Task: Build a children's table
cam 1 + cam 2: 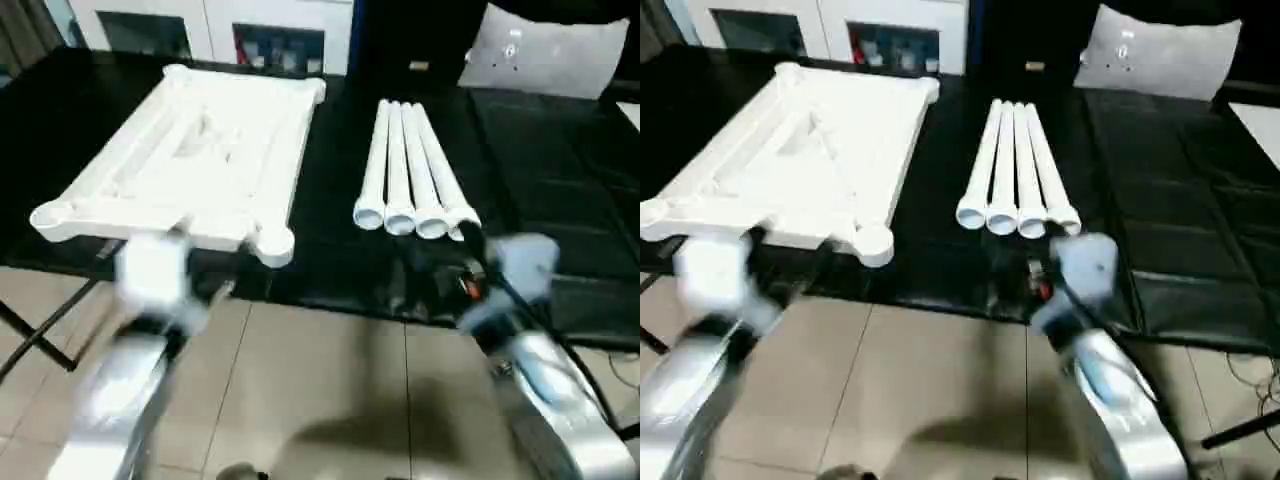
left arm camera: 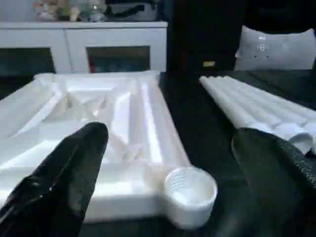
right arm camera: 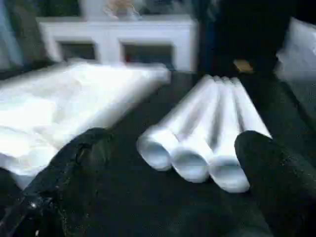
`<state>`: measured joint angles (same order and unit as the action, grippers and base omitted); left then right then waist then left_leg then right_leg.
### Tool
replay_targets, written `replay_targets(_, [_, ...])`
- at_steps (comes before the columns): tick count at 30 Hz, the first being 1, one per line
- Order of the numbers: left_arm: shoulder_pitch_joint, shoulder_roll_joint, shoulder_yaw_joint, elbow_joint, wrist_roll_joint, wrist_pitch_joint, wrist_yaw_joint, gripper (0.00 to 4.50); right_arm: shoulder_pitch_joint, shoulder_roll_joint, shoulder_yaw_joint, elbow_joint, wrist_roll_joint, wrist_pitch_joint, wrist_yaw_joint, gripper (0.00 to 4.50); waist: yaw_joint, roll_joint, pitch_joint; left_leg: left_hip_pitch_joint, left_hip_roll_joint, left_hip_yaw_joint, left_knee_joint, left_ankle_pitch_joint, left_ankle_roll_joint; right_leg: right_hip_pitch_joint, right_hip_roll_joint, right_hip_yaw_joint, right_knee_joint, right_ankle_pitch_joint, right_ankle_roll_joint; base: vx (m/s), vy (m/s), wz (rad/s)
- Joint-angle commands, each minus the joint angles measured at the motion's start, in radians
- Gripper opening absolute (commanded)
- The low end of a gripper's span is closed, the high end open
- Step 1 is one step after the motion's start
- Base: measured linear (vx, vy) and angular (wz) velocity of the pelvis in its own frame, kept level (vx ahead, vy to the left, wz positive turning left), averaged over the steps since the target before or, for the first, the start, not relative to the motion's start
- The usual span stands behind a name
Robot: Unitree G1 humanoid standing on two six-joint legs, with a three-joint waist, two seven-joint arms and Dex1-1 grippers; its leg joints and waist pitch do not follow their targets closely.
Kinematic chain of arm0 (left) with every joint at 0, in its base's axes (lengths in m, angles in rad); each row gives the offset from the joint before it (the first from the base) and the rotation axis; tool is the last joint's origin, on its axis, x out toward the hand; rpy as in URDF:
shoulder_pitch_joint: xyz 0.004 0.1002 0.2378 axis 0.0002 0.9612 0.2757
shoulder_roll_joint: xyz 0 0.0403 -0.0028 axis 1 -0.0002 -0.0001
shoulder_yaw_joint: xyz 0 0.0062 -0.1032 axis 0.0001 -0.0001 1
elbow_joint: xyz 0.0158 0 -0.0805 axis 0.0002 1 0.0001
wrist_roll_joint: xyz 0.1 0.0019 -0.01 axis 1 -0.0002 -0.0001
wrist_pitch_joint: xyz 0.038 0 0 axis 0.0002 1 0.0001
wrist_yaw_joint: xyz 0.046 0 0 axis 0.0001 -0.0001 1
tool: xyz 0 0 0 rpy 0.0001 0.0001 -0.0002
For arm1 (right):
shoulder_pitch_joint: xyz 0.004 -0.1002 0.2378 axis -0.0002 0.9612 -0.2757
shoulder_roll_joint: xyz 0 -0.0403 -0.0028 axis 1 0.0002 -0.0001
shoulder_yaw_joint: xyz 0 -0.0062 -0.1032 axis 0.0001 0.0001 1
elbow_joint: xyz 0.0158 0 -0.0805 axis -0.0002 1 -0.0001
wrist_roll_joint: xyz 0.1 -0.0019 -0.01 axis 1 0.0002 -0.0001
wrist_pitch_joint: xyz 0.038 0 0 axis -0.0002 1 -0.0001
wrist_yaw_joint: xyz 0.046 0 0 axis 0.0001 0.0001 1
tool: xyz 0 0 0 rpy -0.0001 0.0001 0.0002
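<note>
The four legs (image 3: 197, 143) lie side by side, touching, directly ahead of the right gripper (image 3: 170, 182); their long axis runs away from it, so the open round ends face its fingers; both fingers stand wide apart and hold nothing. The left gripper (image 2: 170, 173) is also wide open and empty; straight before it lies the tabletop (image 2: 94, 128), ribbed underside up, with one corner socket (image 2: 190, 195) nearest. The right arm seems clearly nearer to the legs; I judge it should take the first one, probably across the tube.
</note>
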<state>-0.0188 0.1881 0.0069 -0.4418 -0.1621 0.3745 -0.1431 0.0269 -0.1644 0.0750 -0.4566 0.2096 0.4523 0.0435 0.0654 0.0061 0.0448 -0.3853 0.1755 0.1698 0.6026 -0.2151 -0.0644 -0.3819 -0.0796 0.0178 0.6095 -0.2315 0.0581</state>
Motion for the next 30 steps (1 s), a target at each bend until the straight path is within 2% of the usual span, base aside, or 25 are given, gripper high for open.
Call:
replay_targets(1, [-0.018, 0.01, 0.003, 0.009, -0.028, 0.066, 0.022, 4.5, -0.02, 0.01, -0.001, 0.021, -0.023, 0.098, -0.039, 4.41, 0.028, -0.009, -0.056, -0.041, 0.006, -0.037, 0.028, -0.093, 0.199, 0.079, -0.189, 0.118, -0.118, 0.063, -0.14, -0.017, 0.055, -0.01])
replay_targets(2, [-0.04, 0.008, 0.024, 0.016, -0.044, 0.093, 0.036, 4.5, -0.039, 0.033, 0.003, 0.014, -0.009, 0.131, -0.04, 4.41, 0.035, 0.004, -0.055, -0.063, 0.026, -0.076, 0.068, -0.084, 0.209, 0.083, -0.244, 0.144, -0.13, -0.006, -0.18, -0.03, 0.146, -0.06])
replay_targets(3, [-0.041, 0.008, 0.026, 0.017, -0.046, 0.096, 0.038, 4.5, -0.041, 0.035, 0.003, 0.013, -0.009, 0.134, -0.041, 4.41, 0.029, 0.019, -0.051, -0.068, 0.035, -0.093, 0.07, -0.077, 0.208, 0.077, -0.249, 0.141, -0.135, -0.046, -0.216, -0.03, 0.146, -0.06])
replay_targets(4, [-0.046, 0.006, 0.033, 0.023, -0.047, 0.103, 0.041, 4.5, -0.045, 0.041, 0.004, 0.011, -0.011, 0.138, -0.045, 4.41, 0.022, 0.017, -0.053, -0.073, 0.032, -0.1, 0.056, -0.061, 0.217, 0.076, -0.226, 0.122, -0.129, -0.074, -0.243, -0.024, 0.211, -0.09])
replay_targets(5, [-0.061, 0.003, 0.032, 0.036, -0.016, 0.108, 0.041, 4.5, -0.057, 0.043, 0.003, 0.005, -0.003, 0.138, -0.039, 4.41, -0.003, 0.056, -0.064, 0.035, 0.024, -0.053, -0.021, 0.002, 0.251, -0.002, -0.032, 0.052, -0.071, -0.105, -0.234, -0.037, 0.23, -0.06])
replay_targets(6, [-0.061, 0.004, 0.031, 0.039, -0.012, 0.11, 0.041, 4.5, -0.056, 0.043, 0.005, 0.006, -0.008, 0.134, -0.043, 4.41, -0.026, 0.056, -0.047, 0.064, 0.027, -0.052, -0.057, -0.069, 0.242, -0.041, 0.033, 0.002, -0.036, -0.171, -0.202, -0.037, 0.23, -0.06])
replay_targets(7, [-0.055, 0.014, 0.026, 0.057, 0.022, 0.12, 0.039, 4.5, -0.053, 0.056, 0.011, 0.018, -0.035, 0.108, -0.068, 4.41, -0.035, 0.064, -0.047, 0.069, 0.063, -0.01, -0.101, -0.172, 0.107, -0.052, 0.044, -0.051, 0.028, -0.179, -0.135, -0.04, 0.243, -0.23])
replay_targets(8, [-0.053, 0.013, 0.023, 0.059, 0.03, 0.125, 0.043, 4.5, -0.052, 0.062, 0.006, 0.022, -0.03, 0.106, -0.073, 4.41, -0.031, 0.058, -0.046, 0.059, 0.085, 0.0, -0.126, -0.201, -0.017, -0.036, 0.022, -0.07, 0.047, -0.093, -0.069, -0.04, 0.215, -0.5])
replay_targets(9, [-0.052, 0.012, 0.024, 0.057, 0.029, 0.127, 0.043, 4.5, -0.052, 0.061, 0.007, 0.022, -0.031, 0.106, -0.072, 4.41, -0.023, 0.061, -0.043, 0.054, 0.095, 0.011, -0.138, -0.23, -0.087, -0.03, 0.006, -0.072, 0.038, -0.072, -0.054, -0.04, 0.215, -0.5])
replay_targets(10, [-0.046, 0.008, 0.025, 0.048, 0.025, 0.138, 0.047, 4.5, -0.051, 0.055, 0.012, 0.021, -0.033, 0.108, -0.068, 4.41, -0.018, 0.03, -0.04, 0.026, 0.073, -0.042, -0.146, -0.276, -0.055, 0.013, -0.012, -0.075, 0.024, -0.02, -0.043, -0.06, 0.138, -0.29])
replay_targets(11, [-0.018, 0.0, 0.031, 0.008, 0.01, 0.167, 0.063, 4.5, -0.044, 0.048, 0.026, 0.021, -0.047, 0.09, -0.06, 4.41, -0.032, 0.032, -0.048, 0.059, 0.029, -0.013, -0.118, -0.33, -0.169, -0.018, -0.022, -0.039, -0.026, 0.004, -0.074, -0.043, 0.097, 0.01])
replay_targets(12, [-0.004, -0.002, 0.032, -0.008, 0.001, 0.175, 0.068, 4.5, -0.044, 0.052, 0.023, 0.021, -0.043, 0.101, -0.061, 4.41, -0.033, 0.032, -0.048, 0.045, 0.027, -0.027, -0.119, -0.373, -0.166, 0.006, -0.035, -0.029, -0.035, -0.033, -0.074, -0.043, 0.097, 0.01])
replay_targets(13, [0.011, 0.003, 0.026, -0.019, 0.001, 0.179, 0.072, 4.5, -0.05, 0.054, 0.021, 0.022, -0.042, 0.134, -0.061, 4.41, -0.043, 0.03, -0.046, 0.028, 0.03, -0.043, -0.116, -0.403, -0.149, 0.02, -0.06, -0.019, -0.051, -0.076, -0.077, -0.025, 0.068, -0.08])
replay_targets(15, [0.028, 0.007, 0.02, -0.031, -0.003, 0.18, 0.07, 4.5, -0.06, 0.056, 0.023, 0.023, -0.029, 0.179, -0.048, 4.41, -0.05, 0.025, -0.047, 0.031, 0.03, -0.045, -0.108, -0.404, -0.121, 0.017, -0.061, -0.015, -0.066, -0.107, -0.081, 0.0, 0.0, 0.0])
replay_targets(16, [0.033, 0.0, 0.017, -0.04, -0.007, 0.188, 0.069, 4.5, -0.07, 0.058, 0.023, 0.025, -0.009, 0.188, -0.026, 4.41, -0.045, 0.017, -0.046, 0.038, 0.03, -0.038, -0.102, -0.405, -0.096, 0.008, -0.065, -0.008, -0.076, -0.139, -0.088, 0.0, 0.0, 0.0])
replay_targets(18, [0.028, -0.02, 0.032, -0.047, -0.011, 0.198, 0.078, 4.5, -0.079, 0.057, 0.03, 0.029, 0.025, 0.179, 0.012, 4.41, -0.044, 0.017, -0.038, 0.046, 0.031, -0.038, -0.101, -0.486, -0.068, 0.007, -0.073, -0.003, -0.092, -0.285, -0.094, 0.0, 0.0, 0.0])
replay_targets(21, [0.019, -0.034, 0.05, -0.05, -0.009, 0.213, 0.084, 4.5, -0.09, 0.039, 0.06, 0.041, 0.03, 0.156, 0.055, 4.41, -0.045, 0.012, -0.029, 0.075, 0.026, -0.042, -0.098, -0.631, -0.026, 0.003, -0.072, -0.014, -0.126, -0.568, -0.073, -0.004, -0.055, 0.0])
replay_targets(22, [0.017, -0.036, 0.053, -0.05, -0.008, 0.214, 0.082, 4.5, -0.095, 0.032, 0.071, 0.051, 0.019, 0.149, 0.06, 4.41, -0.046, 0.011, -0.029, 0.091, 0.021, -0.037, -0.102, -0.64, 0.005, 0.014, -0.061, -0.024, -0.136, -0.606, -0.081, 0.037, -0.055, -0.01])
replay_targets(24, [0.018, -0.03, 0.044, -0.06, -0.009, 0.225, 0.085, 4.5, -0.109, 0.035, 0.068, 0.071, 0.007, 0.147, 0.059, 4.41, -0.047, 0.009, -0.027, 0.088, 0.02, -0.035, -0.109, -0.604, 0.031, 0.032, -0.059, -0.028, -0.137, -0.561, -0.104, 0.058, -0.043, -0.02])
replay_targets(25, [0.021, -0.029, 0.04, -0.069, -0.017, 0.227, 0.085, 4.5, -0.116, 0.039, 0.06, 0.073, 0.017, 0.156, 0.07, 4.41, -0.026, 0.007, -0.035, -0.011, -0.012, -0.056, -0.105, -0.459, 0.136, 0.121, -0.112, -0.051, -0.148, -0.564, -0.085, 0.078, -0.039, 0.02])
replay_targets(26, [0.021, -0.029, 0.04, -0.069, -0.017, 0.227, 0.085, 4.5, -0.116, 0.039, 0.06, 0.073, 0.017, 0.156, 0.07, 4.41, -0.026, 0.007, -0.035, -0.011, -0.012, -0.056, -0.105, -0.459, 0.136, 0.121, -0.112, -0.051, -0.148, -0.564, -0.085, 0.09, -0.026, 0.33])
replay_targets(27, [0.02, -0.031, 0.042, -0.073, -0.019, 0.23, 0.088, 4.5, -0.119, 0.037, 0.061, 0.071, 0.016, 0.162, 0.071, 4.41, -0.031, 0.007, -0.039, -0.021, -0.019, -0.063, -0.078, -0.329, 0.206, 0.139, -0.141, -0.067, -0.168, -0.563, -0.091, 0.09, -0.026, 0.33])
replay_targets(28, [0.018, -0.039, 0.051, -0.076, -0.028, 0.232, 0.094, 4.5, -0.122, 0.036, 0.063, 0.069, 0.017, 0.169, 0.075, 4.41, -0.028, 0.02, -0.048, -0.018, -0.023, -0.067, -0.067, -0.22, 0.252, 0.157, -0.131, -0.098, -0.175, -0.485, -0.12, 0.115, -0.005, 0.6])
replay_targets(29, [0.016, -0.046, 0.057, -0.079, -0.033, 0.235, 0.097, 4.5, -0.125, 0.035, 0.064, 0.067, 0.019, 0.175, 0.079, 4.41, -0.032, 0.036, -0.056, -0.005, -0.033, -0.086, -0.073, -0.124, 0.309, 0.169, -0.086, -0.136, -0.161, -0.363, -0.14, 0.162, 0.007, 0.63])
replay_targets(30, [0.016, -0.046, 0.057, -0.079, -0.033, 0.235, 0.097, 4.5, -0.125, 0.035, 0.064, 0.067, 0.019, 0.175, 0.079, 4.41, -0.037, 0.044, -0.055, 0.017, -0.039, -0.104, -0.079, -0.083, 0.343, 0.161, -0.053, -0.152, -0.145, -0.305, -0.147, 0.162, 0.007, 0.63])
